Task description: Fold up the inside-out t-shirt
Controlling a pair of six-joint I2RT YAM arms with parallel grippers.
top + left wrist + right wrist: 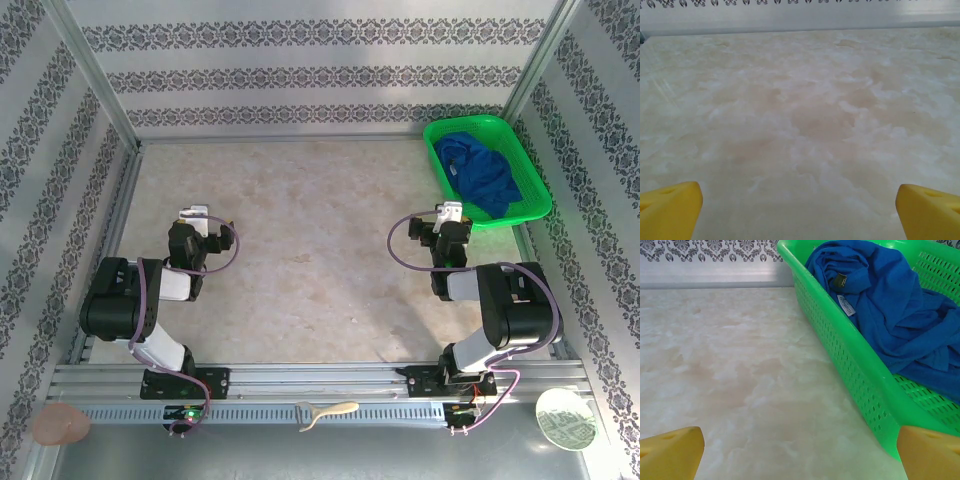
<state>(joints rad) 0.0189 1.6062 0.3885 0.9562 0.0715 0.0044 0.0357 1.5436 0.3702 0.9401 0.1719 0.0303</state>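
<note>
While both pairs of jaws stand spread wide with nothing between them, the left gripper over bare table and the right gripper just beside the green basket, the folding has not begun. The inside-out t-shirt lies bunched in that basket at the table's far right corner, well apart from the left arm. I judge the step in hand to be the fetch. The right gripper must reach over the rim, pinch a fold of cloth and lift the shirt onto open table for spreading. Collar, sleeves and hem are lost in the heap. A dark tag and a white label show, probably near the neck. The right wrist view cuts off the basket's far end.
</note>
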